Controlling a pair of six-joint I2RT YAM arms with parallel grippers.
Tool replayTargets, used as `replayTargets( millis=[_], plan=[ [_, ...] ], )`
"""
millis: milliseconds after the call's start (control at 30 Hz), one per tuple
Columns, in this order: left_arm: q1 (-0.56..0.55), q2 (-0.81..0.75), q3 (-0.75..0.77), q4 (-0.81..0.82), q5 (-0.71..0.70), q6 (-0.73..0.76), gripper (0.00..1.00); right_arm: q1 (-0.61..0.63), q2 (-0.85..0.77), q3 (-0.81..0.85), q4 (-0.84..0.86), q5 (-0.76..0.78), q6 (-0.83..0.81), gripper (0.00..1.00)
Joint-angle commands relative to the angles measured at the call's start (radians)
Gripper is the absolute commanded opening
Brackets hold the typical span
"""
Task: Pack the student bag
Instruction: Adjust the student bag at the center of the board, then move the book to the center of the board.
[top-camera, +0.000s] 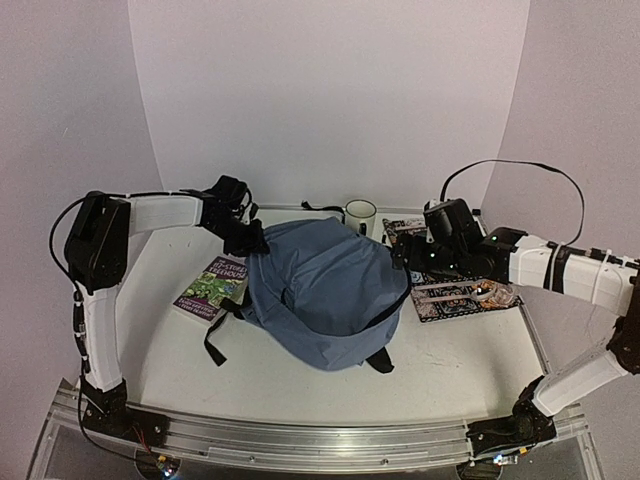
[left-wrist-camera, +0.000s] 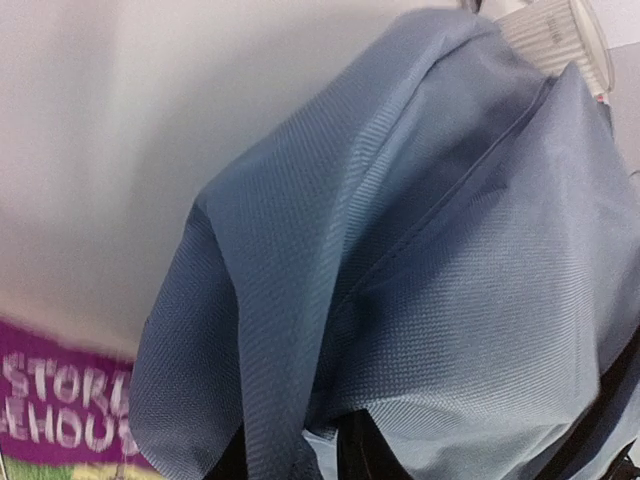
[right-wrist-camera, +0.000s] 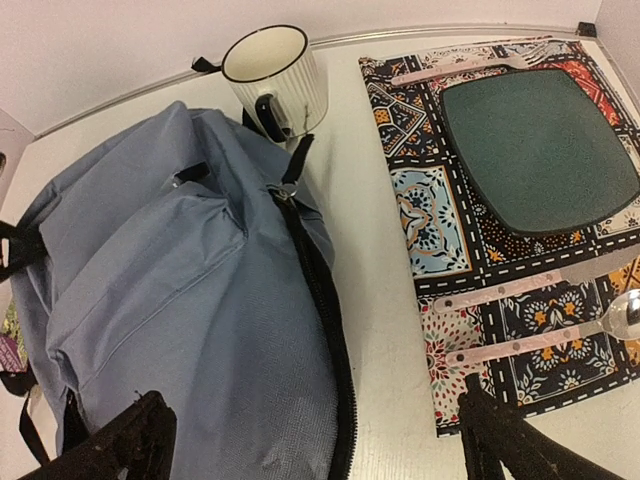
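1. The slate-blue student bag lies in the middle of the white surface.
2. A patterned placemat lies near the right edge and carries a dark green plate.
3. A purple book lies toward the left edge, just beside the student bag.
4. A white mug stands at the far edge.
5. The left tool pinches a fold of the student bag's cloth.
6. The right tool hangs over the student bag's right side, jaws wide apart, holding nothing.

One student bag, one book, one mug, one placemat, one plate.
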Motion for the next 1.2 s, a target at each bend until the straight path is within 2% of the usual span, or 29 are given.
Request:
replayTargets(
  millis=[0, 67, 133, 167, 233, 400, 467, 700, 933, 1167],
  plan=[
    [0.008, 0.043, 0.188, 0.07, -0.016, 0.073, 0.19, 0.0, -0.036, -0.014, -0.019, -0.003, 0.012, 0.98],
    [0.008, 0.047, 0.215, 0.059, -0.047, 0.109, 0.28, -0.001, -0.036, -0.016, -0.019, -0.008, 0.01, 0.98],
    [0.008, 0.025, 0.205, 0.032, -0.092, 0.138, 0.44, -0.001, -0.034, -0.015, -0.019, -0.014, 0.006, 0.98],
    [0.008, 0.007, 0.184, 0.022, -0.128, 0.156, 0.56, 0.0, -0.034, -0.014, -0.019, -0.016, 0.002, 0.98],
    [0.008, -0.046, 0.115, 0.008, -0.189, 0.183, 0.68, 0.0, -0.033, -0.013, -0.019, -0.017, -0.005, 0.98],
    [0.01, -0.19, -0.09, -0.026, -0.357, 0.227, 0.93, -0.001, -0.026, -0.01, -0.019, -0.025, -0.025, 0.98],
    [0.027, -0.235, -0.162, -0.051, -0.402, 0.228, 0.99, 0.0, -0.021, -0.01, -0.019, -0.031, -0.029, 0.98],
    [0.059, -0.301, -0.315, -0.074, -0.377, 0.255, 0.99, 0.0, -0.006, -0.016, -0.018, -0.055, -0.03, 0.98],
    [0.059, -0.158, -0.264, -0.073, -0.346, 0.225, 0.96, 0.0, 0.004, -0.016, -0.01, -0.08, -0.029, 0.98],
    [0.092, -0.064, -0.277, -0.089, -0.428, 0.136, 0.89, 0.0, -0.005, -0.034, -0.008, -0.091, -0.02, 0.98]
  ],
)
